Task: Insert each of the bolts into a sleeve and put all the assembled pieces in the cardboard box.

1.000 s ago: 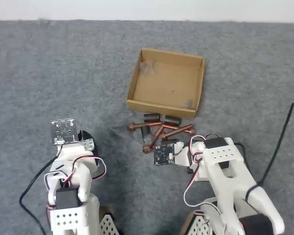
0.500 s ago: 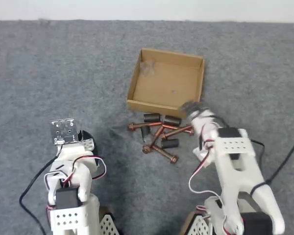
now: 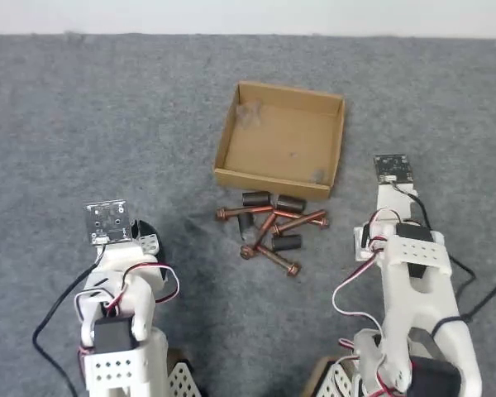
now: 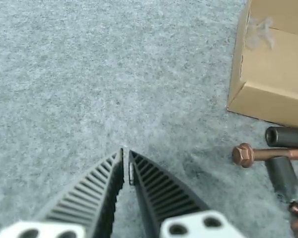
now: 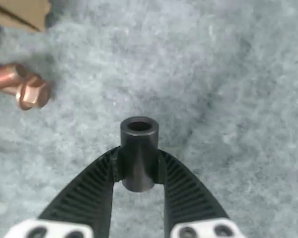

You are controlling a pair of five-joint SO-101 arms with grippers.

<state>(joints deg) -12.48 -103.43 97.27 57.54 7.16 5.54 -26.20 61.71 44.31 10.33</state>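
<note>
Grey felt covers your worktop [image 3: 107,124]. From above, the open brown cardboard box [image 3: 269,184] holds no assembled piece. Copper-coloured hex-head bolts [image 3: 274,255] and short black cylindrical sleeves [image 3: 287,243] lie crossed in a heap just in front of it.

At the left wrist, your left end effector [image 4: 125,154] is all but closed on nothing, well to the left of the heap. Digging into that tangle could scatter or roll the rest.

At the right wrist, your right end effector [image 5: 138,158] pinches one black sleeve [image 5: 139,131] by its lower half, open bore showing. A bolt pushed in off-axis could tilt the sleeve or slip it from that narrow hold.
</note>
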